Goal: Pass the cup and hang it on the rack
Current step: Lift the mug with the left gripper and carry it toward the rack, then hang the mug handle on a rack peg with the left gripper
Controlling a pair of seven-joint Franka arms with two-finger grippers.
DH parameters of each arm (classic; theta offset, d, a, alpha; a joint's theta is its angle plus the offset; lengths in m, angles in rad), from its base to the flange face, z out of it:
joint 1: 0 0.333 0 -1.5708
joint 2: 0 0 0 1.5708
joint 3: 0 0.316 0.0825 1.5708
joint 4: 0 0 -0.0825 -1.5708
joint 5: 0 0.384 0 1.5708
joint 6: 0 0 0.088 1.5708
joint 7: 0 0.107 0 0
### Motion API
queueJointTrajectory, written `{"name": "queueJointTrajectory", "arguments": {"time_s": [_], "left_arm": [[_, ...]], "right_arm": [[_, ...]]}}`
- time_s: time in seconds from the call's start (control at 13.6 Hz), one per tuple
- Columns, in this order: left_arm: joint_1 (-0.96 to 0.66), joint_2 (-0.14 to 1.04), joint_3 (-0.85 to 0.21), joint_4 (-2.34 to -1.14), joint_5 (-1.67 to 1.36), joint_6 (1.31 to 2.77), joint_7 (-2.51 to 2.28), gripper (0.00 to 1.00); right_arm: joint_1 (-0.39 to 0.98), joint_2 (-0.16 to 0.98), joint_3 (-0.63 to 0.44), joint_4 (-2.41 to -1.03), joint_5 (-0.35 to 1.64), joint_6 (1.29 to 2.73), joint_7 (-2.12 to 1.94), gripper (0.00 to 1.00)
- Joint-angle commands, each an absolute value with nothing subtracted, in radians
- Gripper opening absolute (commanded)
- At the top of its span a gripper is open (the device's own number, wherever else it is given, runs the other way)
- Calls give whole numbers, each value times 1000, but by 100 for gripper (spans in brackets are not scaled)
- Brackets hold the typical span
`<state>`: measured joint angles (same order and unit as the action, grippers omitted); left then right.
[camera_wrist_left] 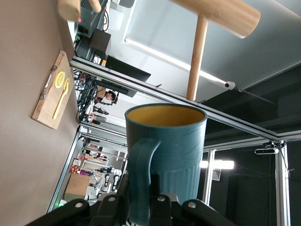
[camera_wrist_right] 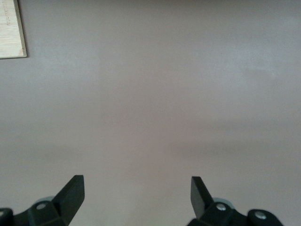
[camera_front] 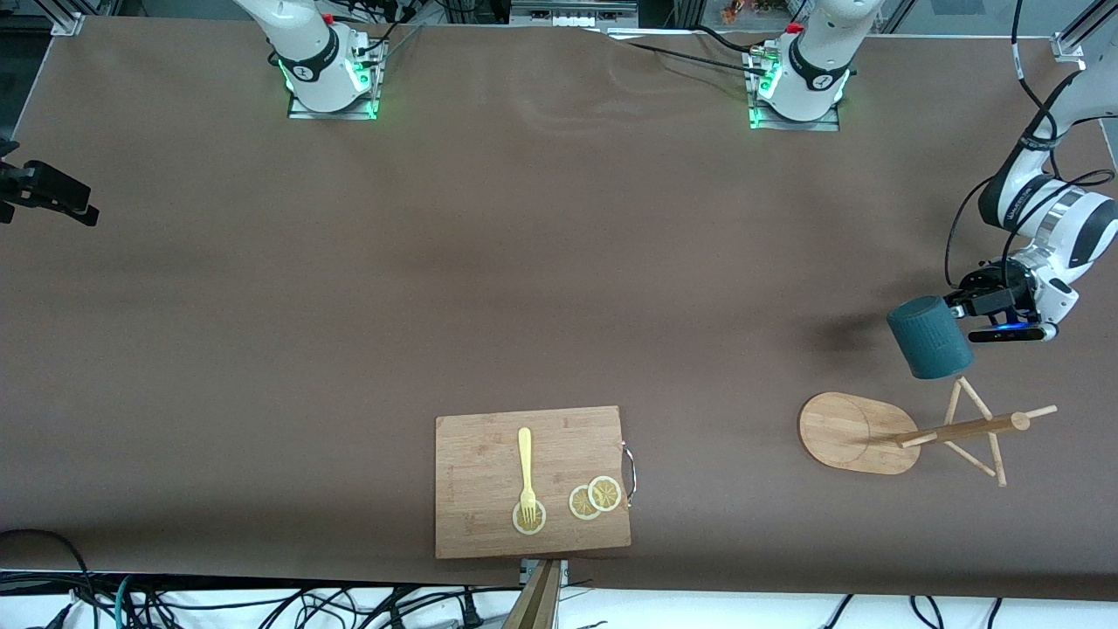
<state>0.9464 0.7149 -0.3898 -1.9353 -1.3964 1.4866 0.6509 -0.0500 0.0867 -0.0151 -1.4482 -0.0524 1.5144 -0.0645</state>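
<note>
My left gripper [camera_front: 959,307] is shut on the handle of the dark teal cup [camera_front: 929,337] and holds it tilted in the air, just above the rack's upper pegs [camera_front: 968,395]. The bamboo rack [camera_front: 860,432] stands on its oval base at the left arm's end of the table. In the left wrist view the cup [camera_wrist_left: 174,150] shows its yellow inside, with the fingers [camera_wrist_left: 157,188] clamped on its handle [camera_wrist_left: 141,169]. The rack's post top [camera_wrist_left: 221,12] and a peg [camera_wrist_left: 196,56] are close past the rim. My right gripper [camera_wrist_right: 137,188] is open and empty over bare table; the front view shows it at its left edge.
A rectangular cutting board [camera_front: 476,515] lies near the table's front edge, with a yellow fork [camera_front: 525,467] and lemon slices [camera_front: 596,498] on it. Its corner shows in the right wrist view [camera_wrist_right: 10,28]. My black right gripper is at the right arm's end.
</note>
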Motion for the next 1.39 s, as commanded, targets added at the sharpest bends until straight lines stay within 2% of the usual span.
{"name": "queueJointTrajectory", "arguments": {"time_s": [0.0, 1.32], "left_arm": [[939, 726, -391, -1899, -1414, 1486, 601, 0], [900, 798, -384, -1738, -1410, 1638, 548, 0]], "right_arm": [[-58, 78, -11, -1454, -58, 1513, -77, 100], [-60, 78, -11, -1454, -58, 1513, -78, 100]]}}
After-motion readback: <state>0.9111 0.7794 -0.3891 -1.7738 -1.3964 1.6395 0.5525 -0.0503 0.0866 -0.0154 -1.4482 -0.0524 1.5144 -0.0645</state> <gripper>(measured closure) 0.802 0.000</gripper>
